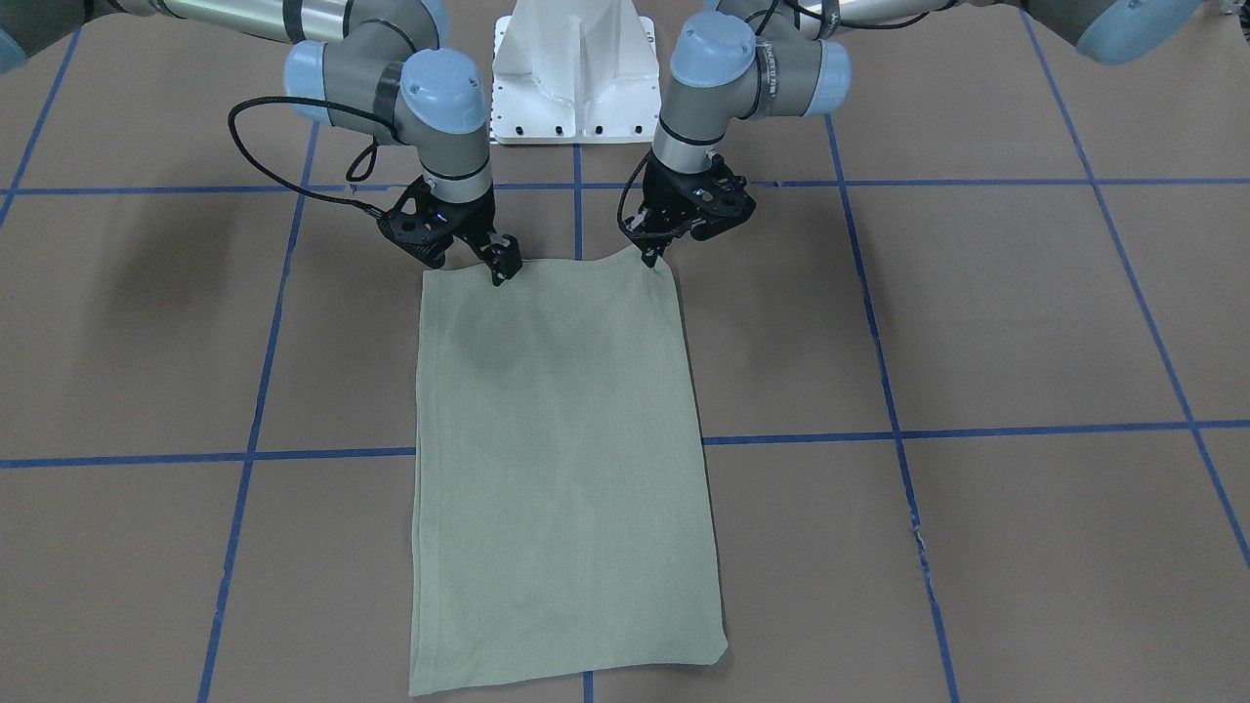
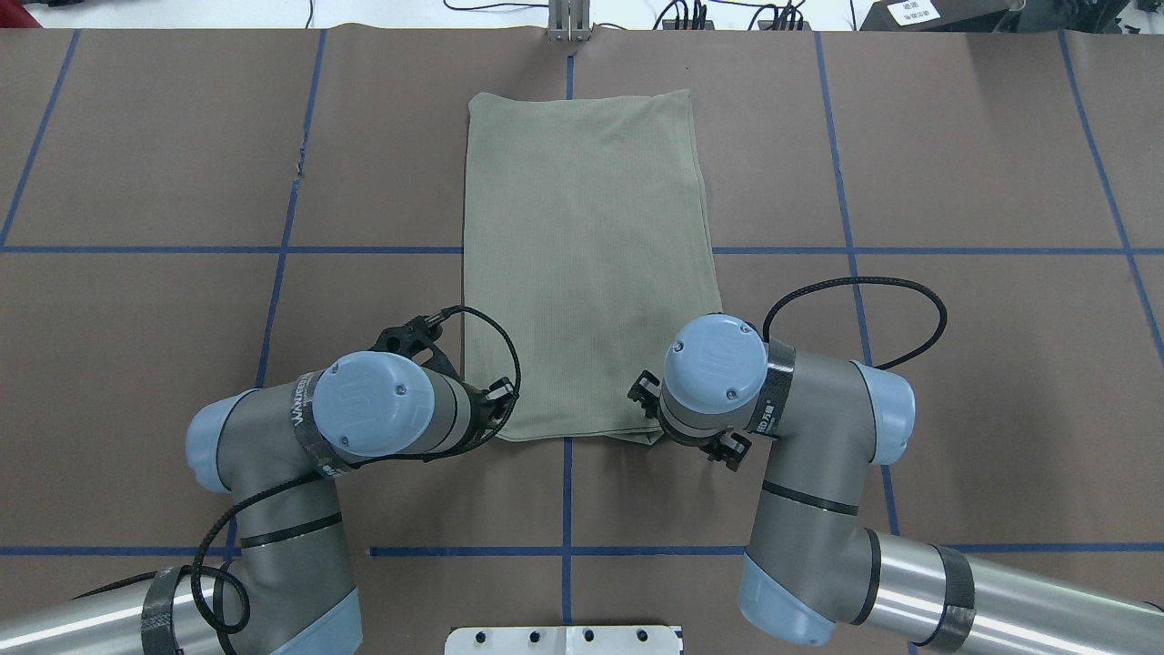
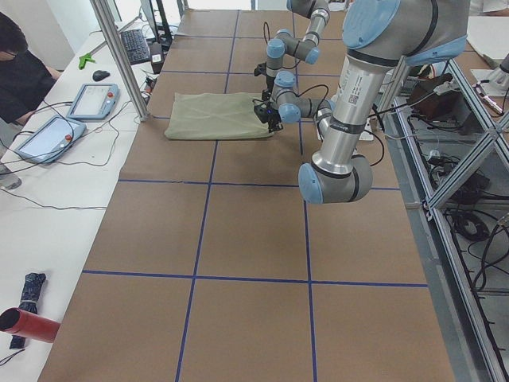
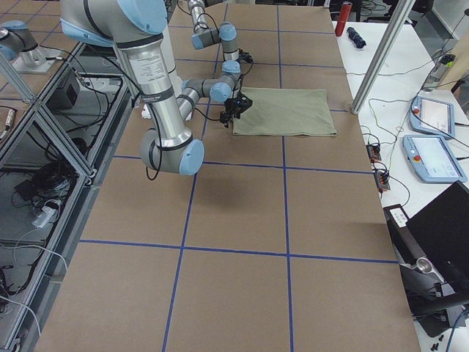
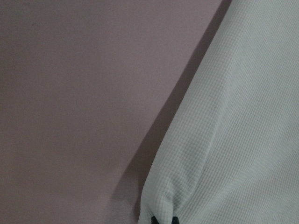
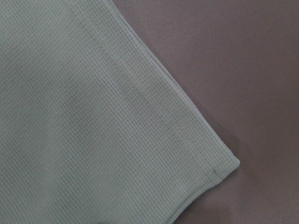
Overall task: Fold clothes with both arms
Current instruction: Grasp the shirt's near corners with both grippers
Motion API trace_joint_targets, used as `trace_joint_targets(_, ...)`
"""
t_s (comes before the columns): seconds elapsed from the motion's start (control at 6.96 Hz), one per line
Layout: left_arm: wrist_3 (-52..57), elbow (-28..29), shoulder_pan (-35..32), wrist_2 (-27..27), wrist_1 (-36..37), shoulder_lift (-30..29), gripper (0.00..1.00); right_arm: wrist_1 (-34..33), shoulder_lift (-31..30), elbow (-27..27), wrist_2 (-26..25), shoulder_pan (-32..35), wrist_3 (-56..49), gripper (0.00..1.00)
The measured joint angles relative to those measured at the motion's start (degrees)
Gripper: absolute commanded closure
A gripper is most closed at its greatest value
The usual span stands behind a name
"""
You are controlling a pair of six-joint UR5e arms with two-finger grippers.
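1. Shirt [image 1: 562, 469]: pale sage-green knit, folded into a long rectangle. It lies flat on the table [image 1: 1025, 322], its long sides running away from the robot. It straddles the blue tape line down the table's middle. One short edge is nearest the robot, and both grippers are at this edge.
2. Left gripper [image 1: 647, 256]: at the shirt's near corner on the robot's left side. That corner is drawn up into a small peak off the table. In the left wrist view the fabric gathers to a pinch at a dark fingertip [image 5: 163, 219], so the fingers are clamped on the cloth.
3. Right gripper [image 1: 503, 268]: tips down at the other near corner, touching the shirt's edge. The fingers look wide apart from the front. The right wrist view shows only a flat hemmed corner and no fingers. The overhead view shows them on either side of the wrist. They do not grip the cloth.
4. Left arm [image 1: 752, 68] and right arm [image 1: 430, 98]: silver-grey tubes with light blue joint caps. Both are bent down over the near edge, and a black cable loops beside each wrist.
5. White pedestal base [image 1: 574, 68]: between the two arms, just behind the shirt's near edge.
6. Table surface: brown, marked with a grid of blue tape.
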Motion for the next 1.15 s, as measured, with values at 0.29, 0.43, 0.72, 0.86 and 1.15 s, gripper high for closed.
trace_joint_targets(0.29, 0.02, 0.00, 0.02, 0.00, -0.02, 0.00, 1.00, 0.36, -0.09, -0.04, -0.04, -0.46, -0.27, 0.00)
trace_joint_targets(0.43, 0.02, 0.00, 0.02, 0.00, -0.02, 0.00, 1.00, 0.46, -0.11, -0.06, 0.01, -0.51, -0.58, 0.00)
trace_joint_targets(0.72, -0.03, 0.00, 0.05, 0.00, -0.06, 0.03, 1.00, 0.88, -0.11, -0.05, -0.03, -0.55, -1.03, 0.00)
trace_joint_targets(0.86, -0.05, 0.00, 0.08, 0.00, -0.06, 0.06, 1.00, 2.08, -0.20, -0.34, -0.20, -0.55, -1.06, 0.00)
trace_joint_targets(1.15, -0.06, 0.00, 0.10, 0.00, -0.12, 0.08, 1.00, 5.45, -0.45, -1.35, -0.47, -0.42, -0.98, 0.00)
